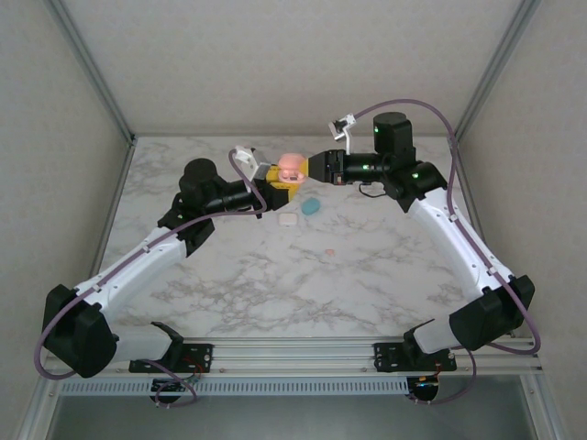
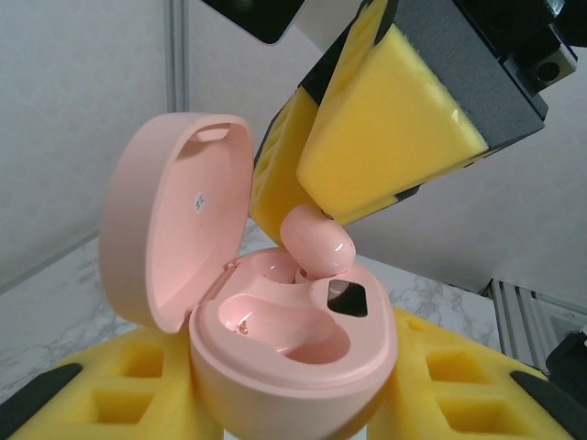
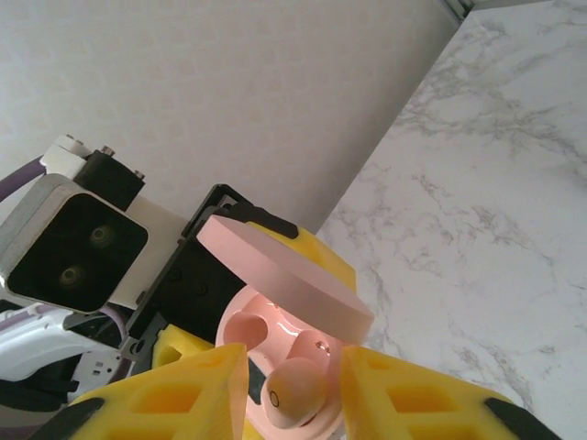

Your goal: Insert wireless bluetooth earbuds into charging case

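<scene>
Grey-veined marble tabletop (image 1: 367,275), pale walls (image 1: 293,55)

Pink case (image 2: 293,367), pink earbud (image 2: 316,243), white-grey marbled table (image 1: 367,275).

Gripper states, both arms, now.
Left gripper: closed on the open pink charging case.
Right gripper: straddling the pink earbud; part open, not gripping it yet.

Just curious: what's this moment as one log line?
left gripper: holding open pink pebble-shaped plastic case; right gripper: around small pink plastic earbud; earbud: tilted in one socket; other socket: empty
</scene>
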You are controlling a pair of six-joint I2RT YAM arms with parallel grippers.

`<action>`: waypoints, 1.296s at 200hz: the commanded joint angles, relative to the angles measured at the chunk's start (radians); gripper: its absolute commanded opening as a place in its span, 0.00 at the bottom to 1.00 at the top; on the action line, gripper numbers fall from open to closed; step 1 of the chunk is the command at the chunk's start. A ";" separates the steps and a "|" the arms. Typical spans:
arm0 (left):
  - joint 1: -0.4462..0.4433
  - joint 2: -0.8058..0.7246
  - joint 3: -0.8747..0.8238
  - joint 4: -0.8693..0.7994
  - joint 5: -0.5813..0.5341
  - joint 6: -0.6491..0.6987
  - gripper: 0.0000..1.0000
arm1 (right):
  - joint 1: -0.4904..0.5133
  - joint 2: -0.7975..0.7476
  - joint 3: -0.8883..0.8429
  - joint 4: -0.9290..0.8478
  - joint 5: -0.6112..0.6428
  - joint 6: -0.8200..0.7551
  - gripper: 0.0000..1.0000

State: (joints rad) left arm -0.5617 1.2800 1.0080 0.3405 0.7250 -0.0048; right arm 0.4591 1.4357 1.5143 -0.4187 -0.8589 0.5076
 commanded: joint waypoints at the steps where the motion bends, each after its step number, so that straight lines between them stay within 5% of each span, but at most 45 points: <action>1: -0.009 -0.015 0.038 0.065 0.019 -0.011 0.10 | 0.009 0.003 0.039 -0.063 0.043 -0.022 0.34; 94: -0.009 -0.008 0.035 -0.003 -0.021 0.041 0.09 | 0.009 -0.018 0.099 -0.128 0.093 0.022 0.47; 163: -0.009 0.002 0.041 -0.015 -0.018 0.045 0.08 | 0.013 0.008 0.110 -0.120 0.068 0.046 0.24; 259: -0.014 0.004 0.044 -0.020 -0.017 0.048 0.08 | 0.039 0.048 0.138 -0.138 0.044 0.024 0.23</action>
State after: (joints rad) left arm -0.5632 1.2835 1.0138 0.3103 0.7048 0.0269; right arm 0.4843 1.4708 1.6176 -0.5434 -0.7891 0.5453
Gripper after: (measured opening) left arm 0.366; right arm 0.227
